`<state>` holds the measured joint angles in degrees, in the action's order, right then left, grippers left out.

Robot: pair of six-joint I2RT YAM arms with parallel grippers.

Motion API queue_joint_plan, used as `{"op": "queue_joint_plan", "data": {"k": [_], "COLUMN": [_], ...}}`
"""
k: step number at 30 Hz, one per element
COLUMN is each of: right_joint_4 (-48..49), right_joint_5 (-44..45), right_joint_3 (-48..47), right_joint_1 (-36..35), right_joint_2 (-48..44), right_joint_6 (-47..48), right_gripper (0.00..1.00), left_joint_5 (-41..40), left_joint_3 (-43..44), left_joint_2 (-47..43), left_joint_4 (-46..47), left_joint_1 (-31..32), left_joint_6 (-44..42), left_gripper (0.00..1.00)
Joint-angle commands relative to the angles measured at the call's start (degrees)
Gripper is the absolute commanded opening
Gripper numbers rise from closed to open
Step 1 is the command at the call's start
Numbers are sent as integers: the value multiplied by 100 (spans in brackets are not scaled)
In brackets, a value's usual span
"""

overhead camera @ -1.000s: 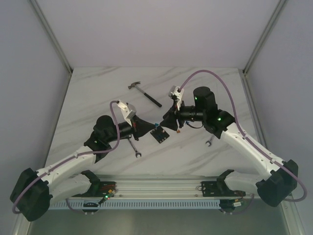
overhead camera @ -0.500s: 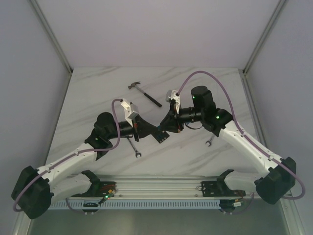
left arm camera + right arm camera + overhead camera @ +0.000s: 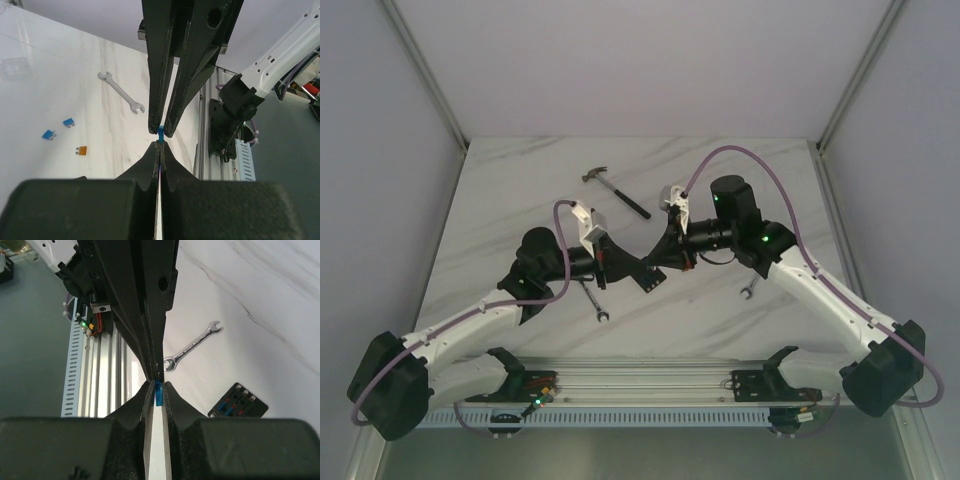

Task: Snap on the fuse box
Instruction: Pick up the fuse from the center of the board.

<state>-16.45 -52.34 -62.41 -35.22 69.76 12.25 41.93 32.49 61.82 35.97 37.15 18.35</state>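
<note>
Blue fuse sits pinched in left jaws; right jaws flank it, grip unclear; fuse box lies below both.

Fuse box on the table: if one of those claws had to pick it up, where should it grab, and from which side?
Probably two opposite side walls, coming straight down. The fuse box lies flat on the table, fuse face up, so its straight outer walls suit a pinch and the grip stays off the fuses seated on top.
</note>
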Motion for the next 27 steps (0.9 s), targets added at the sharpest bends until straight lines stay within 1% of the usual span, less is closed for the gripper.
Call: {"op": "queue_joint_plan", "data": {"k": [1, 4, 10, 14, 16, 17, 19, 20, 22, 23, 24, 25, 27], "right_joint_4": [-161, -166, -175, -177, -175, -175, -166, -167, -166, -161, -155, -146, -140], "right_joint_5": [-207, -216, -216, -202, -147, -88, 107, 250, 555, 728, 959, 1195, 1759], "right_joint_3": [-154, -139, -123, -104, -100, -92, -71, -57, -14, 10, 38, 67, 124], "right_joint_1": [-4, -5, -7, -4, -3, -2, -5, -4, -9, -21, -41, -66, -147], "right_joint_2": [24, 20, -7, -32, -56, -63, -67, -63, -57, -43, -26, -6, 56], "right_joint_6": [144, 170, 192, 190, 190, 175, 122, 77, -42, -125, -206, -296, -479], "right_gripper": [17, 20, 19, 9, 4, 1, 0, 0, 0, 0, 0, 0, 0], "left_joint_5": [174, 192, 157, 150, 116, 58, -128, -277, -660, -894, -1108, -1336, -1849], "left_joint_3": [118, 116, 74, 52, 32, 8, -42, -84, -205, -272, -356, -445, -586], "left_joint_2": [27, 43, 38, 57, 66, 56, 19, -5, -96, -137, -187, -222, -275], "left_joint_4": [490, 561, 655, 648, 615, 575, 427, 330, 187, 103, 37, -12, -161], "left_joint_1": [-15, -12, -14, -14, -19, -16, -16, -20, -21, -23, -23, -35, -39], "left_joint_6": [71, 129, 190, 194, 192, 175, 117, 86, 49, 51, 48, 66, 121], "left_gripper": [2, 2, 2, 2, 4, 7, 15, 22, 31, 40, 45, 48, 58]}}
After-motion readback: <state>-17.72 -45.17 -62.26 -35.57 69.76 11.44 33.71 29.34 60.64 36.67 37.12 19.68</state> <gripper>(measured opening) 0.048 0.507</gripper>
